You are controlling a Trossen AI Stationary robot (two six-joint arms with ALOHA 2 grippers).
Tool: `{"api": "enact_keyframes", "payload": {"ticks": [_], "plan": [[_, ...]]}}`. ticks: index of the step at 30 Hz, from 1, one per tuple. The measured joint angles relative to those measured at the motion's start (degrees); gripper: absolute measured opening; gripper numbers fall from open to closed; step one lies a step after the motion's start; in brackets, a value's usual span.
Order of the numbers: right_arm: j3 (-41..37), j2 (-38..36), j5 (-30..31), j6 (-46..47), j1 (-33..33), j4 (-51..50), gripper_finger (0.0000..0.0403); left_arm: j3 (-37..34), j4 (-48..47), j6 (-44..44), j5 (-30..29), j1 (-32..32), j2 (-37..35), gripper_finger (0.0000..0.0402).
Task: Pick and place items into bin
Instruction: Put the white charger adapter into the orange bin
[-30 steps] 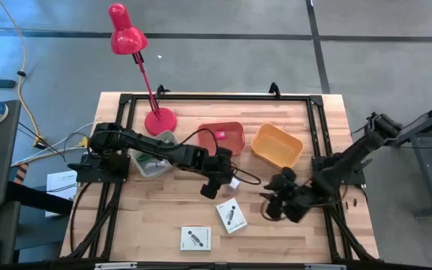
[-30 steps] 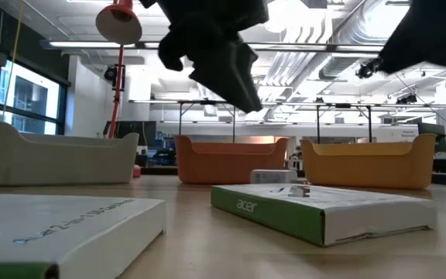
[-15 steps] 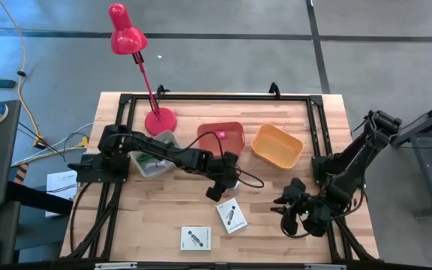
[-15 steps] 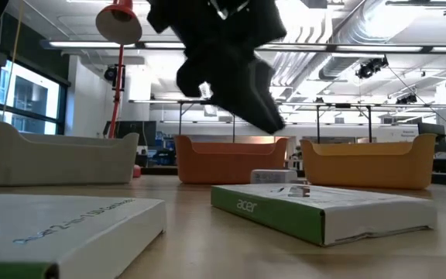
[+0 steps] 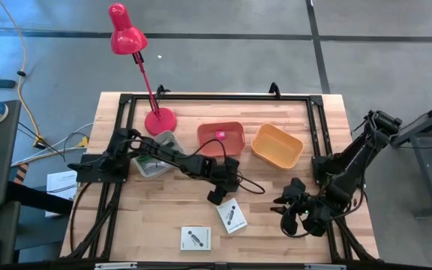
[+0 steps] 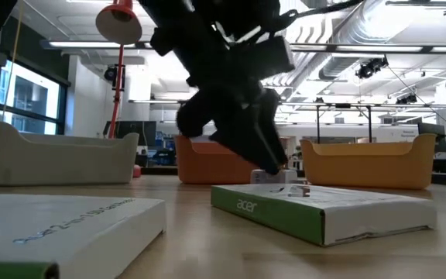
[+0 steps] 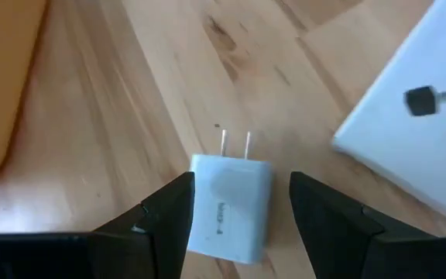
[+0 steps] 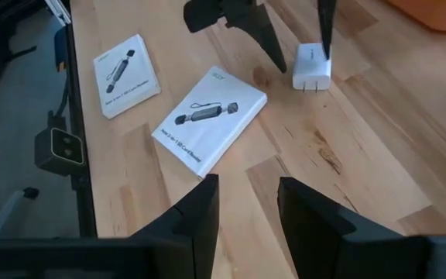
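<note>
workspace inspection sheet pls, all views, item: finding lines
surface: wooden table, black frame rails.
job's things: white charger flat between the left gripper's fingers; two white boxes; red bin, orange bin, grey bin.
clutter: red lamp.
grippers: left gripper open over the charger; right gripper open, near the table's right edge.
cables: black cable by the left gripper.
surroundings: yellow cord on floor.
</note>
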Motion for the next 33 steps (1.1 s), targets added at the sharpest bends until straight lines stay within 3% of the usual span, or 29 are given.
{"api": "enact_keyframes", "payload": {"ticks": [33], "plan": [[0.00,0.02,0.87,-0.41,-0.09,-0.03,0.0124,0.09,-0.37,-0.74,-2.27,0.11,2.56,0.0200]]}}
